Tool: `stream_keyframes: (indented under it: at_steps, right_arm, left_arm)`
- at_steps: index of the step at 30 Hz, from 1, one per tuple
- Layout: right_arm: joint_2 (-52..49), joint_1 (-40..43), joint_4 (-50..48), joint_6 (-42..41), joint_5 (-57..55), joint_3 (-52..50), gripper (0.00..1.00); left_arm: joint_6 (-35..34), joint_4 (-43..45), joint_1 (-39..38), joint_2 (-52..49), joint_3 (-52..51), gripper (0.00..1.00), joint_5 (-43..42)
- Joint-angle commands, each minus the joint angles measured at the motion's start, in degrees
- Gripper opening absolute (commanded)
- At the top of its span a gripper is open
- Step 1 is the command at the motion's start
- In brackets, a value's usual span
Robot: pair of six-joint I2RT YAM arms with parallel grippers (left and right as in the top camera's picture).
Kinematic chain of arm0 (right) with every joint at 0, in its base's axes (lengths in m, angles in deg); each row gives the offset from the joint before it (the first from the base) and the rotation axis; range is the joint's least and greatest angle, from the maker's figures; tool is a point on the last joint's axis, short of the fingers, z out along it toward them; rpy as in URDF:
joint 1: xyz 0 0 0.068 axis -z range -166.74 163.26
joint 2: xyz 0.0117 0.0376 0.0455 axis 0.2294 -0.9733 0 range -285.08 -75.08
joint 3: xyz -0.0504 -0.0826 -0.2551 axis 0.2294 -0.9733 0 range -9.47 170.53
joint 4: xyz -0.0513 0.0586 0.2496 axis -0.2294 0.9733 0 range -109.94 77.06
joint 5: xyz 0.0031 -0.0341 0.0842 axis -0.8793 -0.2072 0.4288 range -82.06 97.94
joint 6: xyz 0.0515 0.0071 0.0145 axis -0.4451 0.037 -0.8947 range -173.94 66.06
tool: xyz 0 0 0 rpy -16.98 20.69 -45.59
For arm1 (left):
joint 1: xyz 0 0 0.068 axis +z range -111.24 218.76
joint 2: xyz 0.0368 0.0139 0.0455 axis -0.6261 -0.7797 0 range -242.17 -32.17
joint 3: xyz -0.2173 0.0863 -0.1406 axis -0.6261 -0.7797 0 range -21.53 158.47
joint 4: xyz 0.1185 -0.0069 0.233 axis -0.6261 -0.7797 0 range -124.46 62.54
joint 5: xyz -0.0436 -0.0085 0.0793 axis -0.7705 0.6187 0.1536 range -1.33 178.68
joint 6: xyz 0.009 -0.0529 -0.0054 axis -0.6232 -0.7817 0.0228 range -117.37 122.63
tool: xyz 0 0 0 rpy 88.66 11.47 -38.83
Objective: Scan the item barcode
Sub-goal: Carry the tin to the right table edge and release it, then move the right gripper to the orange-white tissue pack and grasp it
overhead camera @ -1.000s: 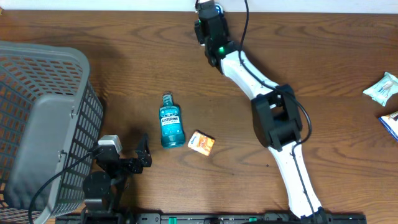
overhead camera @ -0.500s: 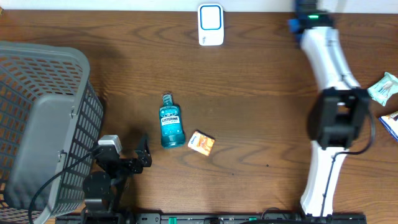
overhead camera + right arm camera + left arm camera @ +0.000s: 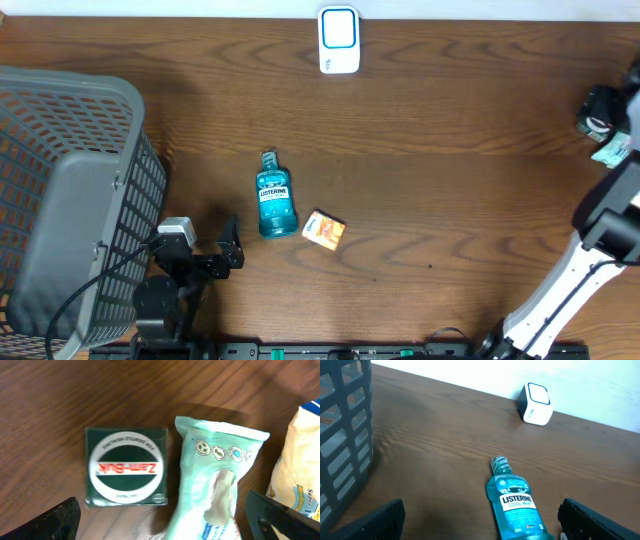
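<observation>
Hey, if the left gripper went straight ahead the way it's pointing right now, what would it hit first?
Most likely the Listerine bottle, which lies just ahead between the open fingers of the left gripper, a little right of centre. Whether the gripper would pass above it is unclear from these views.

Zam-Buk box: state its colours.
Zam-Buk box: dark green, white label, red lettering; best in right wrist view.
</observation>
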Motion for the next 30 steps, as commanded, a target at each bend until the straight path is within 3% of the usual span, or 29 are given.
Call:
stream_keyframes:
  at_steps: [1, 7, 11, 16, 22, 26, 30]
  right_arm:
    - [2.8, 0.1, 0.2, -4.4, 8.6, 0.4, 0.99]
    - [13.1, -2.5, 0.9, -10.5, 29.7, 0.6, 0.99]
    - [19.0, -6.7, 6.3, -15.6, 44.4, 0.6, 0.99]
    - [21.2, -17.0, 15.6, -17.3, 45.0, 0.5, 0.99]
    - [20.6, -31.6, 22.8, -6.7, 44.3, -3.6, 0.99]
    - [20.6, -40.9, 28.2, -6.7, 43.0, -9.0, 0.88]
    - [20.6, -48.8, 28.6, -11.1, 42.5, -17.1, 0.90]
  left_arm:
    - [0.3, -1.4, 0.3, 0.0, -0.8, 0.98, -0.7]
    - [0.3, -1.5, 0.3, 0.0, -0.8, 0.98, -0.7]
    - [0.3, -1.4, 0.3, 0.0, -0.8, 0.98, -0.7]
    - [0.3, -1.4, 0.3, 0.0, -0.8, 0.98, -0.7]
    - [0.3, -1.4, 0.3, 0.0, -0.8, 0.98, -0.7]
    - [0.3, -1.4, 0.3, 0.0, -0.8, 0.98, -0.7]
    - [0.3, -1.4, 0.3, 0.0, -0.8, 0.98, -0.7]
